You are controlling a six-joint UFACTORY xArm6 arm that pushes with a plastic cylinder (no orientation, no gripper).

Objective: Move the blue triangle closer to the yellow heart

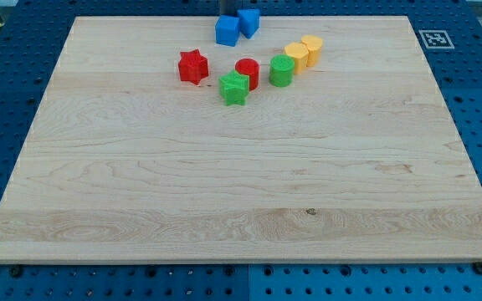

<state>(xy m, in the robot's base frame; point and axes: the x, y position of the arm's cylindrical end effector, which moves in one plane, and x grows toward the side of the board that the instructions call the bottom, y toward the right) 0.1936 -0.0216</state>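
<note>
Blue blocks (228, 30) (248, 21) at view's top hide my tip; end effector state unreadable.

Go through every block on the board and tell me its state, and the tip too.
blue cube: touching blue triangle
blue triangle: near top edge
red star: apart
red cylinder: beside green star
green star: upright
green cylinder: upright
yellow blocks: touching pair
my tip: hidden

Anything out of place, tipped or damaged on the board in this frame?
Nothing stands out. All eight blocks sit flat, clustered near the view's top, and the wooden board looks intact. My tip is hidden behind the two blue blocks.
</note>
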